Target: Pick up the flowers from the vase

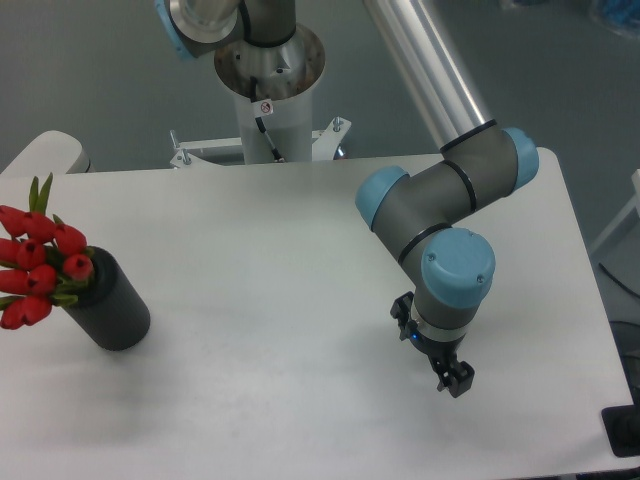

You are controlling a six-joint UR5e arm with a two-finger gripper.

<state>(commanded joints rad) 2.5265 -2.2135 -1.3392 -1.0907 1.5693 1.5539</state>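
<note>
The flowers (40, 262), a bunch of red tulip buds with green leaves, stick out of the top of the vase (115, 308), a matte black cylinder at the left edge of the white table (270, 300). The stems are hidden inside the vase. My gripper (455, 380) hangs over the right part of the table, far to the right of the vase, pointing down. It holds nothing. Its fingers are wide apart, but the view from above does not show the gap clearly.
The robot's base column (268, 95) stands behind the table's back edge. The arm's grey and blue joints (440, 215) hang over the right side of the table. The table's front edge runs along the bottom of the view.
</note>
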